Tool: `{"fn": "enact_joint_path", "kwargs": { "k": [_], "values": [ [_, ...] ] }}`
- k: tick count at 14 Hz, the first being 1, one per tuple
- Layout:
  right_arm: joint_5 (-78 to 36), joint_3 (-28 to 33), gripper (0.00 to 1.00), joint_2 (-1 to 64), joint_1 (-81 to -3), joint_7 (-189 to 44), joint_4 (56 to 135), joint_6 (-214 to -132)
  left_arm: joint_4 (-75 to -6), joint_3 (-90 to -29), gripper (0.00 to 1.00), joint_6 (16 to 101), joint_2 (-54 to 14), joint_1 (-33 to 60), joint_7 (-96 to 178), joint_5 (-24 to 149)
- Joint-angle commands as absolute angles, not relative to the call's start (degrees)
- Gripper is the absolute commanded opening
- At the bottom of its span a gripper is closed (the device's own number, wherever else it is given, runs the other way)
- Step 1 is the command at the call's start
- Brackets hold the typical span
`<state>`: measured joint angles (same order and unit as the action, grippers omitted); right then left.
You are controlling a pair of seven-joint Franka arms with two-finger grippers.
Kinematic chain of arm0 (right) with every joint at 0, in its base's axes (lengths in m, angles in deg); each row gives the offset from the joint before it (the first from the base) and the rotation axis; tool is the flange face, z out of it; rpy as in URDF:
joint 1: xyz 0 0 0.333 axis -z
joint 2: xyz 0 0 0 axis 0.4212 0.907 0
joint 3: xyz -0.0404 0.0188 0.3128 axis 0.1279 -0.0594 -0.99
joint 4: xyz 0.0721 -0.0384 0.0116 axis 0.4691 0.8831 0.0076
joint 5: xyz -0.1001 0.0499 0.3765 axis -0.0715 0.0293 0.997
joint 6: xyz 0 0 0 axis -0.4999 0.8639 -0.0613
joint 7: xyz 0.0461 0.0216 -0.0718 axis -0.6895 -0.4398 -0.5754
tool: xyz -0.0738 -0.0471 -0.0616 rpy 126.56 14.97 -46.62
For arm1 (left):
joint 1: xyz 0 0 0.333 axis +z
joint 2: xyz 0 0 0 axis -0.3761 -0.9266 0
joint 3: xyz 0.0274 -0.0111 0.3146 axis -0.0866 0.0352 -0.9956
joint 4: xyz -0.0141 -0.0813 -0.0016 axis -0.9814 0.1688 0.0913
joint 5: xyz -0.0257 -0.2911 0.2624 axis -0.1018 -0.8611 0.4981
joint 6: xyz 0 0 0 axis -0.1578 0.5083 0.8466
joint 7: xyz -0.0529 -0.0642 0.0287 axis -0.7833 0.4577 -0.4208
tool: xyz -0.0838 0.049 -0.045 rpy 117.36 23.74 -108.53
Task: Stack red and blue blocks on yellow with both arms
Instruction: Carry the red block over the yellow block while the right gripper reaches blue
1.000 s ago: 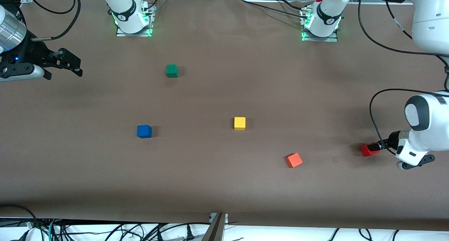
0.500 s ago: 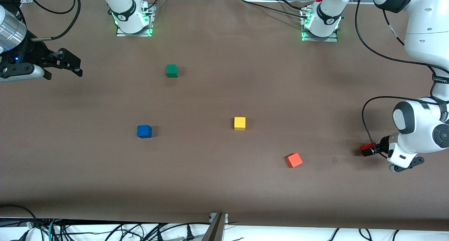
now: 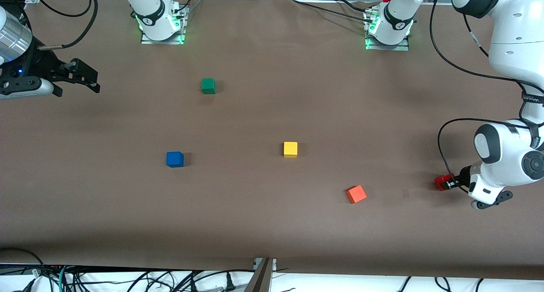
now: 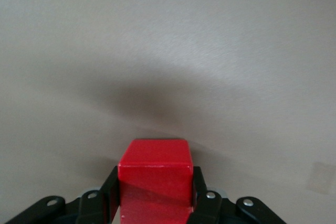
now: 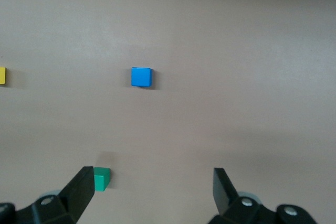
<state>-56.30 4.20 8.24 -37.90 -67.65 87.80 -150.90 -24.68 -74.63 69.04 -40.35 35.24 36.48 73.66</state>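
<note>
The red block (image 3: pixel 441 183) is at the left arm's end of the table. My left gripper (image 3: pixel 449 182) is shut on it, low at the table. In the left wrist view the red block (image 4: pixel 154 157) sits between the black fingers (image 4: pixel 109 188), which press on both sides. The blue block (image 3: pixel 174 159) lies toward the right arm's end and also shows in the right wrist view (image 5: pixel 141 76). The yellow block (image 3: pixel 290 149) lies mid-table; only its edge shows in the right wrist view (image 5: pixel 2 75). My right gripper (image 3: pixel 95 82) waits open and empty at the right arm's end; its wrist view (image 5: pixel 152 187) shows the jaws wide apart.
A green cube (image 3: pixel 208 86) lies farther from the front camera than the blue block and shows in the right wrist view (image 5: pixel 102 178). An orange cube (image 3: pixel 356 194) lies between the yellow block and the red block, nearer the front camera.
The left arm's wrist has shifted toward the table's middle and its fingers now cover more of the red block. The right arm and the other cubes have not moved.
</note>
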Motion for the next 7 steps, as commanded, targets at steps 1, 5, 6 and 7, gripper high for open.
{"fn": "enact_joint_path", "kwargs": {
  "k": [1,5,6,7],
  "values": [
    [-57.0,3.5,1.00,7.5,-37.2,-67.6,88.5,-151.5,-23.3,-74.0,0.00,67.0,-37.4,29.9,35.8,74.4],
    [-56.6,3.6,1.00,7.8,-37.2,-67.7,88.5,-152.6,-19.4,-72.5,0.00,62.2,-36.4,20.7,32.3,73.0],
    [-56.4,3.6,1.00,8.1,-37.2,-68.0,88.5,-153.1,-19.3,-72.1,0.00,61.7,-35.5,18.3,28.3,73.0],
    [-56.3,3.6,1.00,8.3,-37.2,-68.3,88.5,-153.2,-19.0,-72.0,0.00,60.7,-34.8,15.4,24.8,73.0]
  ]
}}
